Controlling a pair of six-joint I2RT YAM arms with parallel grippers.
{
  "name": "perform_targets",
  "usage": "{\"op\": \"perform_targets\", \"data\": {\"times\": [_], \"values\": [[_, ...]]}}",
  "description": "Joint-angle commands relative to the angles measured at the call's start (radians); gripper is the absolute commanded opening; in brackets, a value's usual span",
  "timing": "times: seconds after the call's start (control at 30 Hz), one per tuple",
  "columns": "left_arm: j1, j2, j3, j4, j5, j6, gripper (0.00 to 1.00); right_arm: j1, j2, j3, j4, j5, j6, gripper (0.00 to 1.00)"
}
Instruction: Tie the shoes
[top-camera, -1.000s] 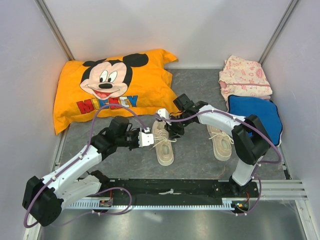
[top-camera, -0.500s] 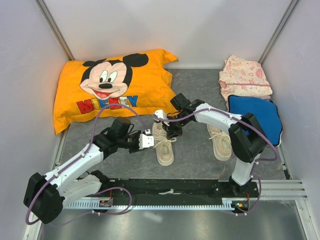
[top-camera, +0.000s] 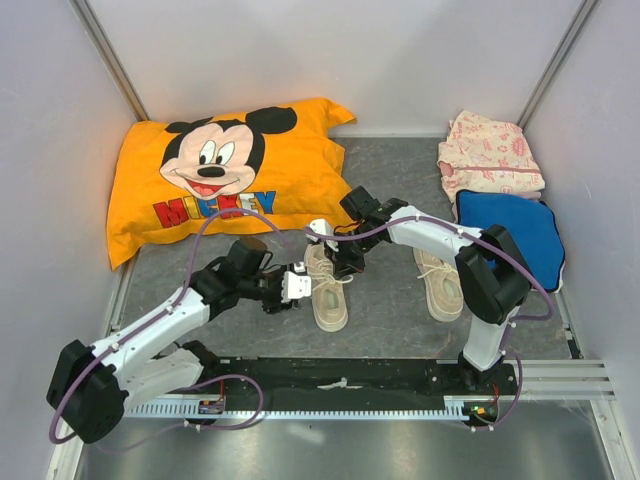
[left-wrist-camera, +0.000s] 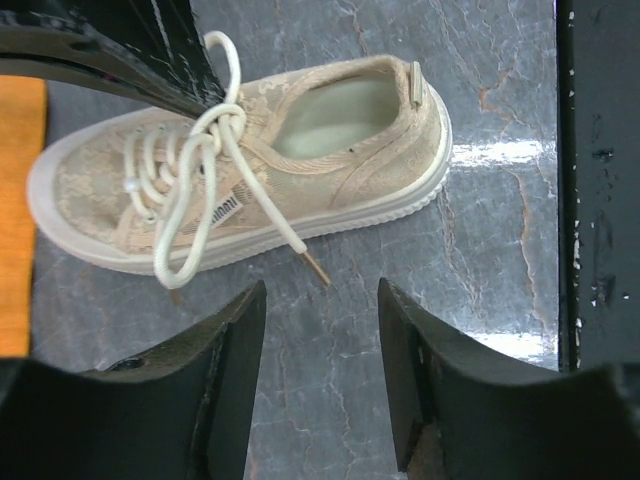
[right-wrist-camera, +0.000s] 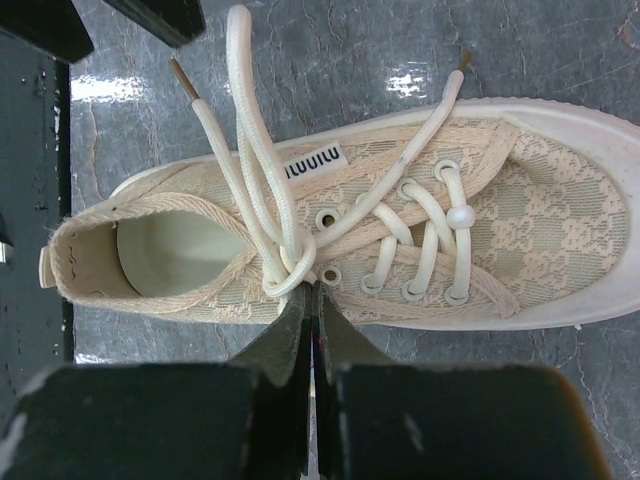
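L gripper (left-wrist-camera: 320, 292) open, nothing in it, just beside cream-beige mesh low-top sneaker (left-wrist-camera: 372, 172). R gripper (right-wrist-camera: 310, 300) closed tight, tips touching the white lace knot (right-wrist-camera: 290, 266), can't tell if lace is caught. Second matching sneaker (top-camera: 441, 286) lies well apart, further right.

Mickey pillow (top-camera: 230, 175), pink cloth (top-camera: 490, 155), blue cushion (top-camera: 510, 230)

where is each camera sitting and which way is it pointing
Top external: above and behind the bases, looking down at the table; left arm and right arm show.
Left wrist: on the left arm, looking down at one shoe from its side; open left end effector frames the bottom.
Right wrist: on the right arm, looking down at that shoe from the other side; shut right end effector at the lace knot.
Shared: both wrist views show the same shoe.
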Motion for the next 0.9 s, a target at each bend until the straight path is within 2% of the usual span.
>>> {"op": "perform_targets", "data": {"times": [0.0,0.17,0.43,0.5,0.53,0.57,0.67,0.87], "values": [[-0.014,0.034,0.019,0.092,-0.001,-0.072,0.58,0.006,-0.034,0.034,0.016,-0.009,0.030,0.00],[-0.048,0.101,0.030,0.162,-0.020,-0.104,0.59,0.006,-0.048,0.024,0.030,0.001,0.056,0.00],[-0.069,0.194,0.033,0.241,-0.133,-0.121,0.57,0.006,-0.057,0.017,0.042,0.011,0.077,0.00],[-0.069,0.195,0.030,0.241,-0.155,-0.113,0.45,0.006,-0.059,0.014,0.042,0.014,0.079,0.00],[-0.069,0.191,0.031,0.229,-0.156,-0.110,0.37,0.006,-0.059,0.014,0.045,0.018,0.079,0.00],[-0.069,0.182,0.030,0.218,-0.159,-0.101,0.21,0.006,-0.059,0.012,0.044,0.025,0.079,0.00],[-0.068,0.114,-0.008,0.172,-0.178,-0.054,0.02,0.004,-0.063,0.004,0.048,0.039,0.079,0.00],[-0.065,-0.007,-0.088,0.042,-0.210,0.032,0.02,0.004,-0.073,-0.009,0.058,0.057,0.082,0.00]]}}
